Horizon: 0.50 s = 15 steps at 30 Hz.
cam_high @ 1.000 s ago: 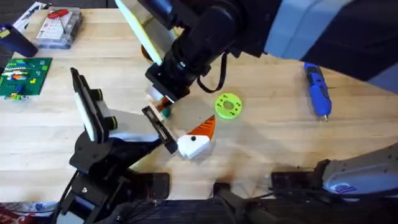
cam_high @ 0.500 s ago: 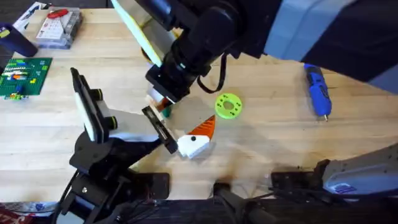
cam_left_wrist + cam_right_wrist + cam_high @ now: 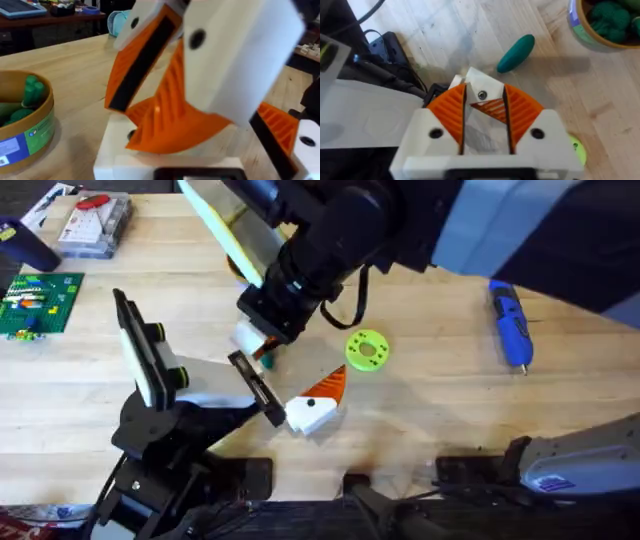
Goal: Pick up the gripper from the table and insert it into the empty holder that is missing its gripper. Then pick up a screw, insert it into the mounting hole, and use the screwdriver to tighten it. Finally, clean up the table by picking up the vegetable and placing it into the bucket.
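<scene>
Since the earlier frames the right arm has crept slightly up and to the right over the middle of the counter (image 3: 560, 410); nothing else on the counter has shifted. The right gripper (image 3: 485, 115) has its orange ribbed pads (image 3: 451, 112) pressed from both sides on a small white and orange part (image 3: 482, 97) bearing a screw, so it reads as clamped on that part. The left gripper (image 3: 190, 120) lies low and left of it, with only one white and orange finger mounted; the part held by the right gripper is at its empty holder.

The relation that governs the cleanup step: the green vegetable (image 3: 516, 52) lies on bare wood just beyond the right gripper, its long axis slanted toward the bucket (image 3: 607, 30), which stands near it and already holds green items. The right arm is plainly the nearer. The screwdriver (image 3: 511, 326) lies well apart at the far right, long axis running roughly away from the arm bases.

In the overhead view the right arm hides the bucket and most of the vegetable. The green disc (image 3: 367, 349) sits beside the white holder block (image 3: 312, 414).
</scene>
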Motion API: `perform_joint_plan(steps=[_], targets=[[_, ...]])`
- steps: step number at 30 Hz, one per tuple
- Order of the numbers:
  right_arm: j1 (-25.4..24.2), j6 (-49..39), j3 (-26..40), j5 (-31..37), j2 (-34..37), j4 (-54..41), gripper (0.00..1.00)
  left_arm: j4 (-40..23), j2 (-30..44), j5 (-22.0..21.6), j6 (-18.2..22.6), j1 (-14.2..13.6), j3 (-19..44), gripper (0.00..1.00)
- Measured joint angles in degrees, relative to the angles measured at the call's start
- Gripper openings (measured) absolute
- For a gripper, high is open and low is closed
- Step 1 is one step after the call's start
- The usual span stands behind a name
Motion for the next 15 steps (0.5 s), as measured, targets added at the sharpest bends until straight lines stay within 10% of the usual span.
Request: perform_joint_plan(steps=[6,15], targets=[[-0.5,-0.2,0.0,1.5,-1.2,-0.5,0.971,0.0,0.0,-0.1,0.2,0.0,0.0,0.995],[-3.5,-0.1,0.0,1.9,-7.0,-2.8,0.994,0.0,0.0,0.0,0.4,0.0,0.0,0.995]])
